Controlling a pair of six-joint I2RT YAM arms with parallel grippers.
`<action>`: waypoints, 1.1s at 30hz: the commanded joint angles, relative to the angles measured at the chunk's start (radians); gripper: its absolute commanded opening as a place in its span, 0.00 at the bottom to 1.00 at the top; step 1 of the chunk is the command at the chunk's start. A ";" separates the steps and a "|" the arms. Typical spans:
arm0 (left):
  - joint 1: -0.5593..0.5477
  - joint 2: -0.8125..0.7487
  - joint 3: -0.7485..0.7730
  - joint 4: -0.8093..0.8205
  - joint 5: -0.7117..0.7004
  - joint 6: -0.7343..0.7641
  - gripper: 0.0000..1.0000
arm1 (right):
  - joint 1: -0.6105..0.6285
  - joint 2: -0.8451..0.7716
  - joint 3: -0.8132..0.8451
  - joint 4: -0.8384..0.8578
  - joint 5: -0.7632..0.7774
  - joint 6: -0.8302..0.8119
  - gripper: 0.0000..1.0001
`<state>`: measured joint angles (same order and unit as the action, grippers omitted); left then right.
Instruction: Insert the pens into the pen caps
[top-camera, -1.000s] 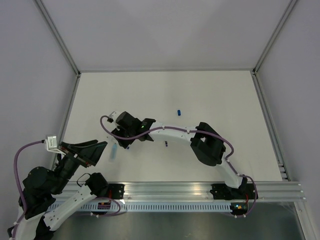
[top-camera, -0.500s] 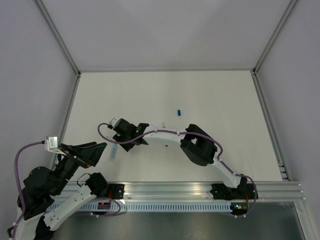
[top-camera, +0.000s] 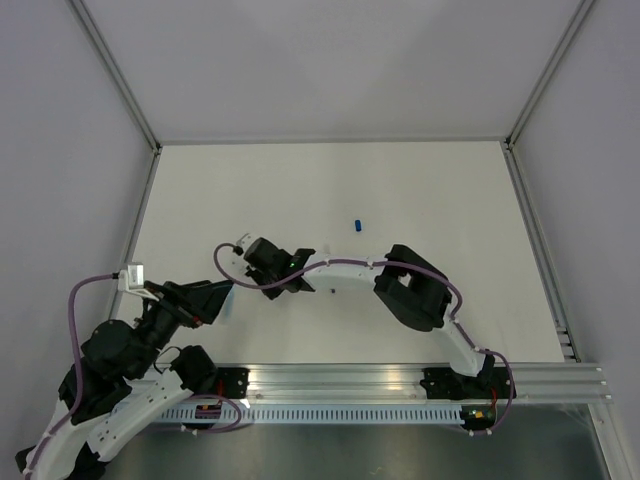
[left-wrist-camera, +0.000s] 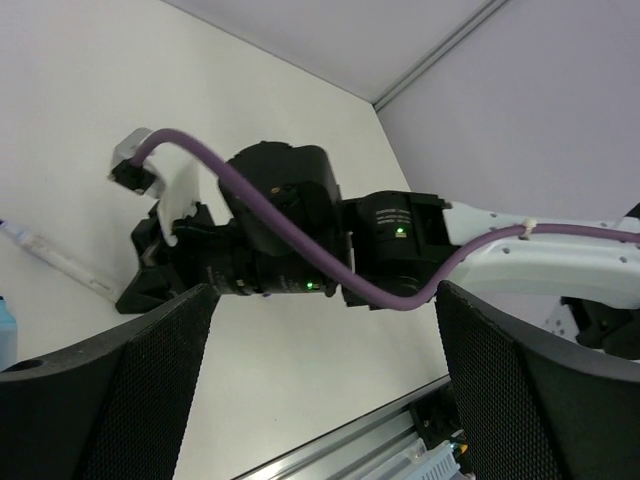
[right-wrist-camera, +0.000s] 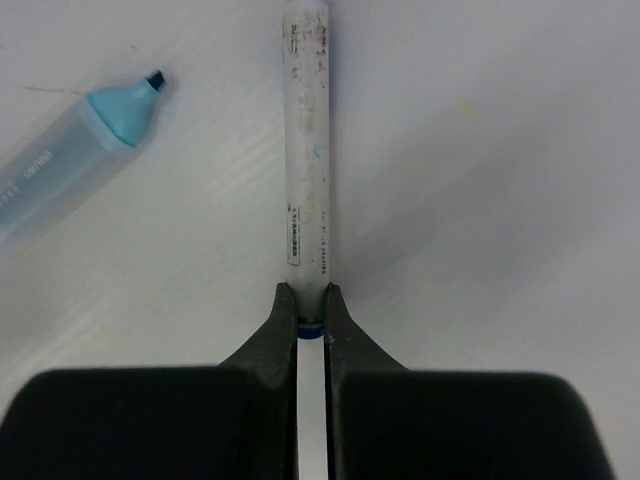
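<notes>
My right gripper (right-wrist-camera: 307, 295) is shut on the lower end of a white-barrelled pen (right-wrist-camera: 307, 150), just above its blue ring. The pen lies on the table and points away from the jaws. A light blue pen (right-wrist-camera: 60, 170) with a bare dark tip lies to its left. In the left wrist view the white pen (left-wrist-camera: 60, 262) sticks out from the right arm's black wrist (left-wrist-camera: 270, 230). My left gripper (left-wrist-camera: 320, 380) hangs open just in front of that wrist, with nothing between its fingers. A dark blue pen cap (top-camera: 357, 224) stands alone farther back.
A small dark piece (top-camera: 332, 291) lies on the white table beside the right arm's forearm (top-camera: 350, 268). A purple cable (left-wrist-camera: 300, 240) loops over the right wrist. The metal rail (top-camera: 400, 380) runs along the near edge.
The right gripper's jaws have shut on the white pen, and its wrist has shifted right. The left arm has moved down and right, closer to the right wrist.
</notes>
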<state>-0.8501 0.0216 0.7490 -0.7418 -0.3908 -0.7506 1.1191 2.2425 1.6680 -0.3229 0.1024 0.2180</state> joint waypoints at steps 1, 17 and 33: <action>0.002 0.063 -0.049 0.096 0.012 -0.053 0.94 | -0.082 -0.130 -0.166 0.103 -0.050 0.064 0.00; 0.002 0.264 -0.180 0.366 0.108 -0.132 0.93 | -0.165 -0.451 -0.457 0.306 -0.029 0.147 0.00; 0.002 0.508 -0.231 0.768 0.270 -0.121 0.83 | -0.134 -0.965 -0.867 0.601 -0.122 0.322 0.00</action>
<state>-0.8501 0.4904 0.5209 -0.1238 -0.1627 -0.8627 0.9569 1.3312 0.8349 0.1661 0.0307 0.4881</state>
